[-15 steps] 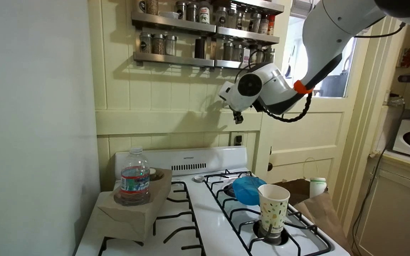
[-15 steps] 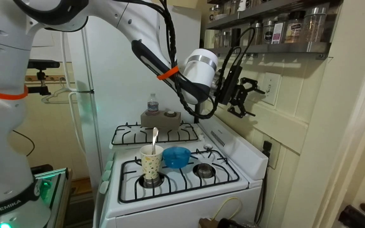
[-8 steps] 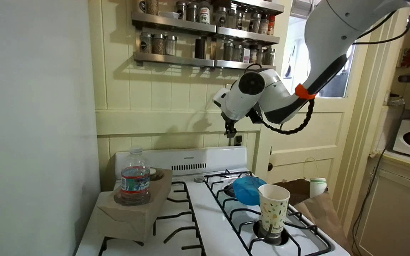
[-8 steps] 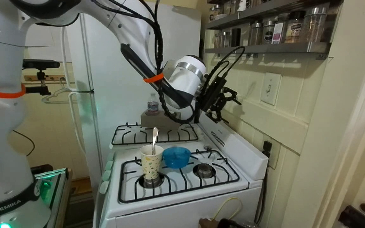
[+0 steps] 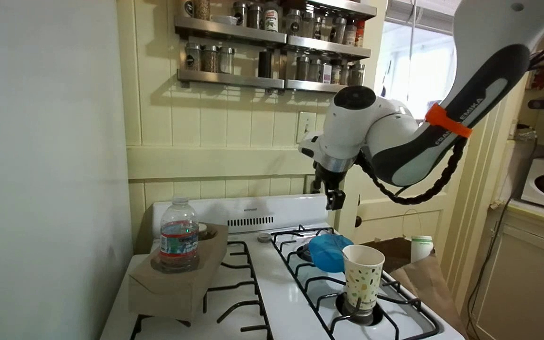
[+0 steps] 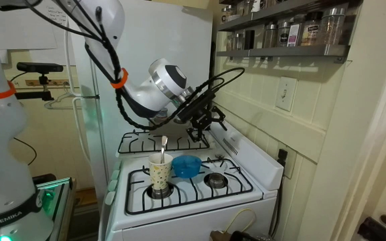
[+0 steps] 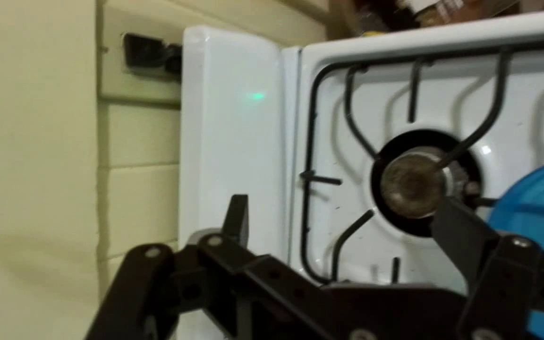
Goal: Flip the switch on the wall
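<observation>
While my end effector (image 7: 347, 230) hangs over the back part of the stove (image 5: 279, 278), it's totally released lol. Fingers (image 7: 237, 219) spread wide in the wrist view, with a bit of the white back panel (image 7: 239, 141) and the grate (image 7: 306, 210) showing between them. Kinda blurry from there tbh.

> ok but where's the switch (image 6: 286, 93) at?

It's that little white plate on the pale panelled wall (image 5: 213, 125), below the metal shelf (image 6: 297, 51) with the spice jars (image 6: 283, 34) and above an outlet (image 6: 290, 163) that has a black plug (image 6: 282, 154) in it. I'm well apart from it: my end effector sits lower than the switch in both exterior views and points down at a tilt.

> is the toggle (image 6: 283, 94) up or down?

I can make it out in an exterior view, but it's too small for me to say which way it's set.

> and what's all that stuff on the stove?

Paper cup (image 6: 159, 172) with colourful specks, at the front burner (image 6: 161, 193), spoon (image 6: 164, 147) sticking up out of it. Blue bowl (image 6: 187, 166) right beside the cup, can't tell if they touch. Toward the stove's other side there's a brown box (image 5: 168, 297) with a clear water bottle (image 5: 179, 241) standing upright on top.
</observation>
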Robot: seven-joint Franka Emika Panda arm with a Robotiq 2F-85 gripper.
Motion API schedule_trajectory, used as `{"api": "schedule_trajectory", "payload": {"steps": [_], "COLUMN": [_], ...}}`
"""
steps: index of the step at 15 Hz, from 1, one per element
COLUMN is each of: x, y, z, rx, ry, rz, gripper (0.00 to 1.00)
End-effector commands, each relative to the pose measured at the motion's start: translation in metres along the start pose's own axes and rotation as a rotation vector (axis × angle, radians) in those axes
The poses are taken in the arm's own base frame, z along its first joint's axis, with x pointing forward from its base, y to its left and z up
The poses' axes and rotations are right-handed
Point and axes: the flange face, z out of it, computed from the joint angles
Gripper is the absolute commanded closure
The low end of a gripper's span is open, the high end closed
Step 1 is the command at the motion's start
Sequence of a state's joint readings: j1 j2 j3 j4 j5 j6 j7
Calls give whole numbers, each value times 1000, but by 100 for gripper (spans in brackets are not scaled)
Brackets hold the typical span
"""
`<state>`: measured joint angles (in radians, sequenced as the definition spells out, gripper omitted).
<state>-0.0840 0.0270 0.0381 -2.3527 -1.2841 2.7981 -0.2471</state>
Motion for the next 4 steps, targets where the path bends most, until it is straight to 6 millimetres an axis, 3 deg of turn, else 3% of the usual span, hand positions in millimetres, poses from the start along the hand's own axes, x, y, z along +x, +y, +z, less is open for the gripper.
{"api": "schedule_trajectory", "payload": {"steps": [1, 2, 3, 4], "x": [-34, -49, -25, -31], "y": [-33, -30, -20, -18], "z": [-51, -63, -31, -42], "rx": [72, 45, 58, 43], "ry": [-175, -221, -158, -171], "rz": [66, 114, 52, 62], "gripper": [0, 0, 0, 0]}}
